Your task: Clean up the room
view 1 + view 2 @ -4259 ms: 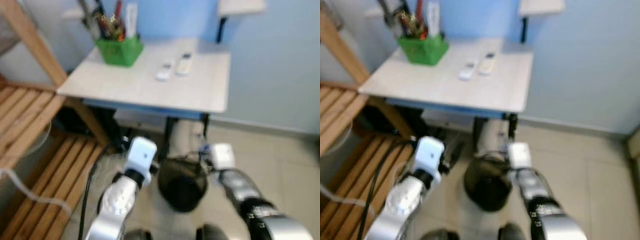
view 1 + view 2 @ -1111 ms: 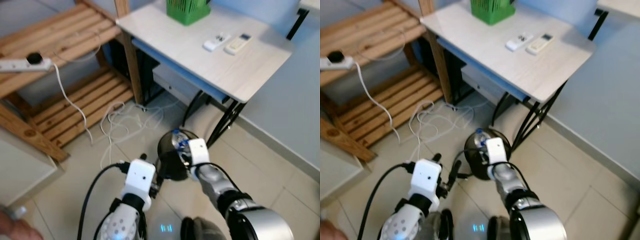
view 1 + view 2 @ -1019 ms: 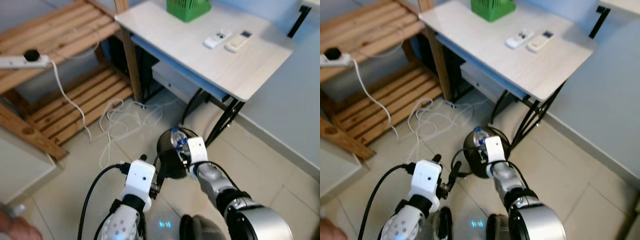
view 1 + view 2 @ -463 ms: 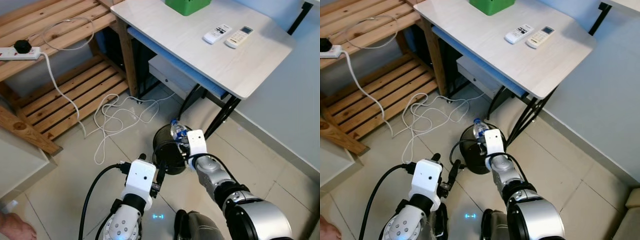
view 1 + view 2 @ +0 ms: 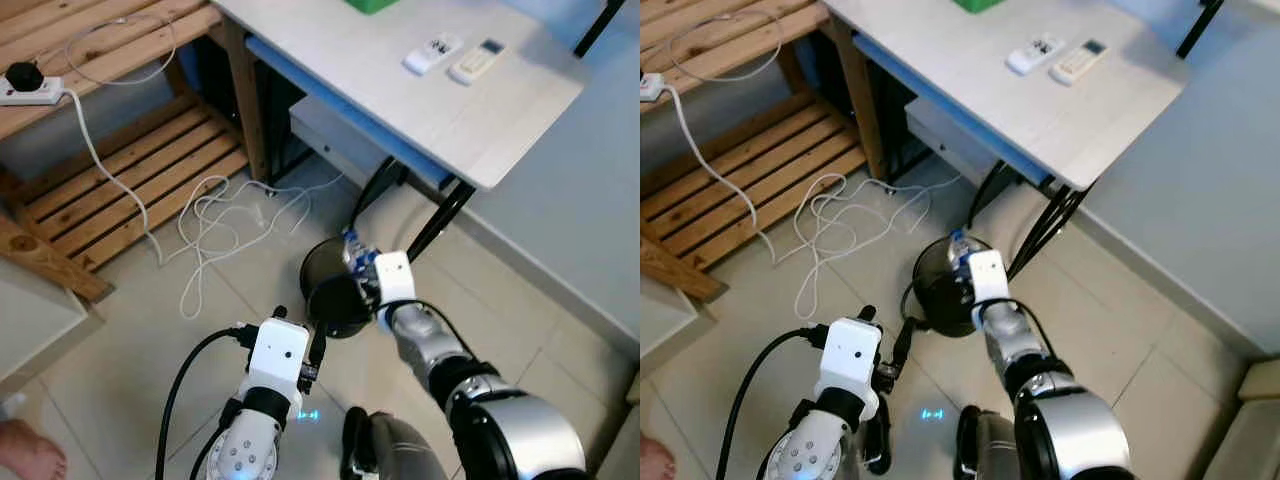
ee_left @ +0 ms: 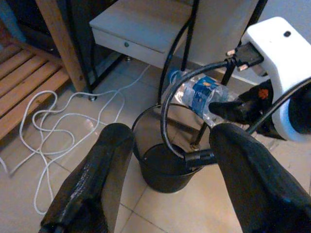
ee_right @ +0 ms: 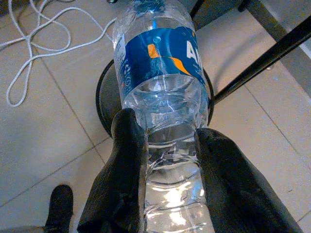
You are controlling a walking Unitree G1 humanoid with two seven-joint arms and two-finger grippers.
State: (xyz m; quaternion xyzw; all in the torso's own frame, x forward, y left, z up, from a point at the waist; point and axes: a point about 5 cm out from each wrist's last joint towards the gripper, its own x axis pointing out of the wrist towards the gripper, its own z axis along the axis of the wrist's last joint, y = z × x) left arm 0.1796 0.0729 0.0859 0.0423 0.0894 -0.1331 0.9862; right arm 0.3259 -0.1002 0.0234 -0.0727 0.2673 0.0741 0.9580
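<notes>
My right gripper (image 7: 163,150) is shut on a clear plastic water bottle (image 7: 160,73) with a blue label. It holds the bottle (image 5: 355,250) directly over a round black waste bin (image 5: 330,292) that stands on the tiled floor beside the table legs. In the left wrist view the bottle (image 6: 197,94) hangs above the bin's rim (image 6: 146,116). My left gripper (image 6: 167,160) is open and empty, low in front of the bin.
A white table (image 5: 400,85) with two remote controls (image 5: 455,58) stands just behind the bin, its black legs (image 5: 440,215) close by. White cables (image 5: 215,225) lie on the floor to the left. A wooden slatted shelf (image 5: 110,185) is further left.
The head camera has shifted between frames. My right gripper has kept its hold on the bottle and stayed over the bin. The left arm stays low.
</notes>
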